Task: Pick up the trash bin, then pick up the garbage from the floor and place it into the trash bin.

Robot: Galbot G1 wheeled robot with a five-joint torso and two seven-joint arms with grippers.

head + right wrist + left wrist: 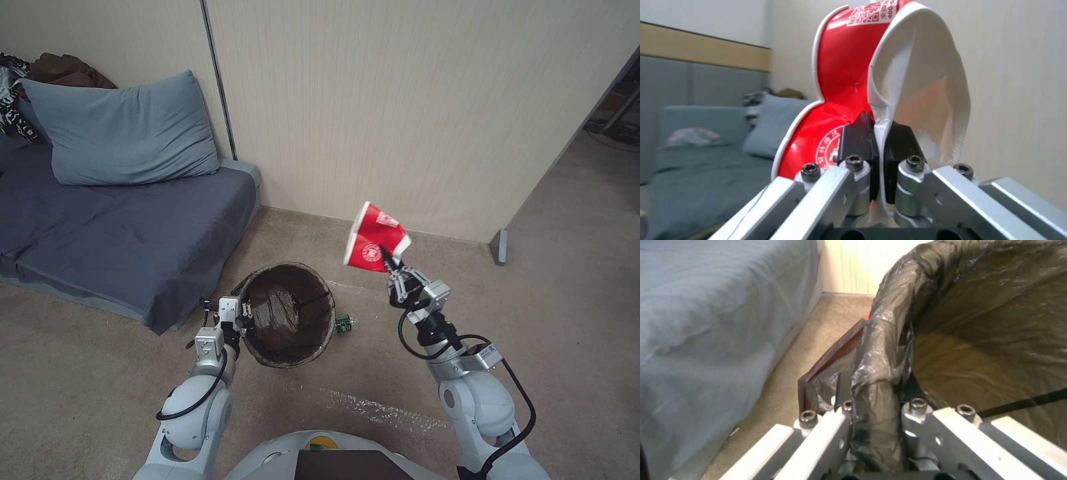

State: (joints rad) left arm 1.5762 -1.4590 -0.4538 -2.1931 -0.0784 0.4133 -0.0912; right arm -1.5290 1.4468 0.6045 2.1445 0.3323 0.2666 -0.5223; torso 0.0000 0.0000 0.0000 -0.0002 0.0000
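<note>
The trash bin (288, 315), round and lined with a dark brown bag, hangs just off the floor beside the sofa. My left gripper (239, 313) is shut on its rim, the bag's folded edge (876, 386) pinched between the fingers. Some dark crumpled stuff lies inside the bin. A crushed red-and-white paper cup (375, 239) is raised in the air to the right of the bin, in front of the wall. My right gripper (393, 265) is shut on its rim; the black fingertips (858, 133) squeeze the cup wall (844, 66). A small green-labelled piece of garbage (345, 324) lies on the carpet by the bin.
A low blue-grey sofa (120, 233) with a pillow (120, 130) stands at the left, close to the bin. A beige panel wall (413, 113) runs behind, ending at a corner with a grey foot (500, 247). Open carpet lies right and front.
</note>
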